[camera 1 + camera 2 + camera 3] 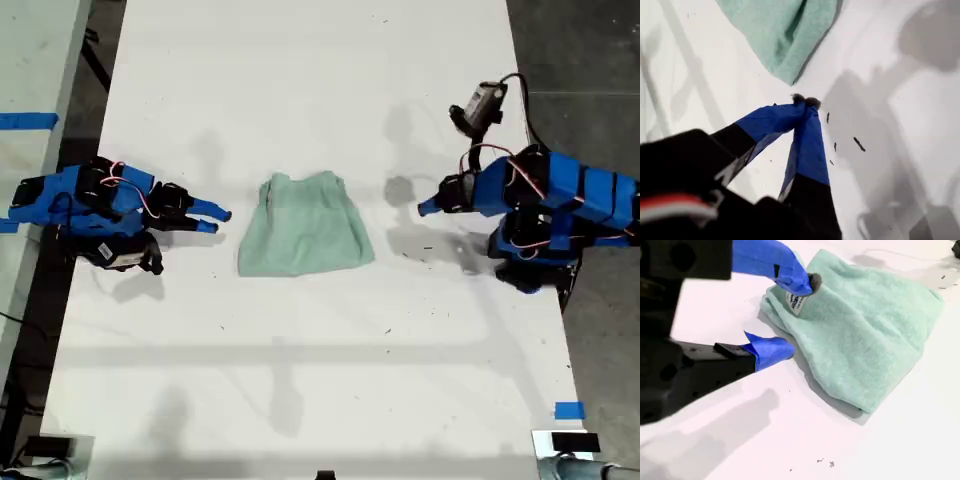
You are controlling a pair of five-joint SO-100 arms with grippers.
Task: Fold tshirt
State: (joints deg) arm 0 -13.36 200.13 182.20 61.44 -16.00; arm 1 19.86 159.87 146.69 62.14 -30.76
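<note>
Tshirt (304,226) lies folded between both grippers; my first gripper (805,102) pressed together, my second gripper (797,320) spread, both apart from it.

Bright, even overhead light; soft grey arm shadows on the white table (300,380); near wrist-view parts blurred

Blue arms (560,195), black motors, red-white cables (looped) — blue-taped fingertips (807,107), grey pads.
</note>
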